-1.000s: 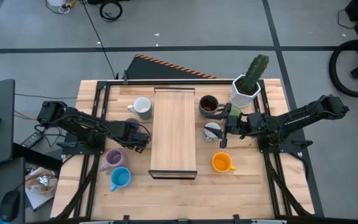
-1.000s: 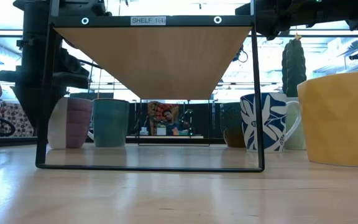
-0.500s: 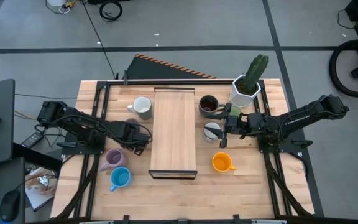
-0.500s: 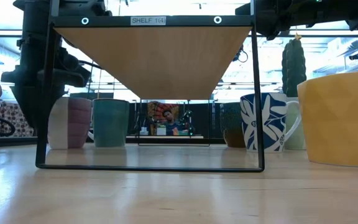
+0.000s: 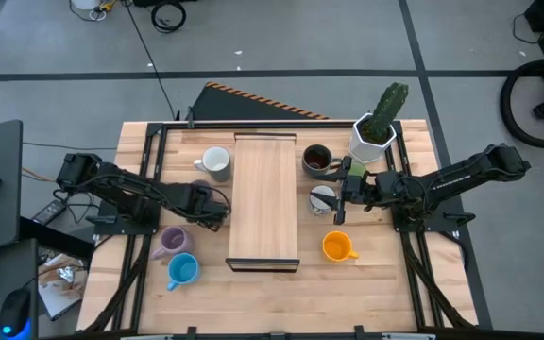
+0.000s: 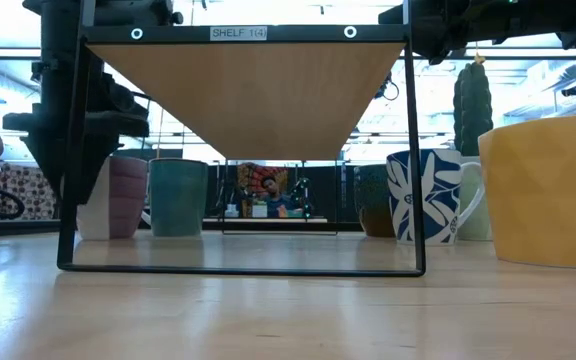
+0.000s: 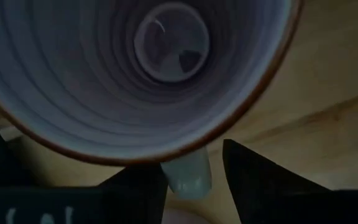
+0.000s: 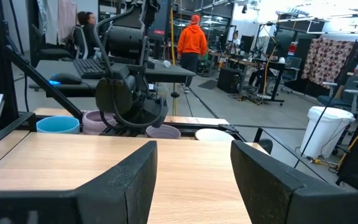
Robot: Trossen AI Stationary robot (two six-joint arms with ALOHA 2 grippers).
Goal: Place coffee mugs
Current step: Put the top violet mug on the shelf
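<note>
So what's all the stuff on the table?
Table: one, wooden.
Shelf: one, light wood, middle.
Purple mugs: two; one left of the shelf, one under the left pincer.
Blue mug: one, near the left front corner.
White mug: one, back left.
Green mug: one, right of the shelf.
Brown mug: one, back right.
White-grey mug: one, right of the shelf.
Orange mug: one, front right.
Cactus pot: one, white, back right.
Left pincer: open around a mug handle.
Right pincer: open, empty.
</note>
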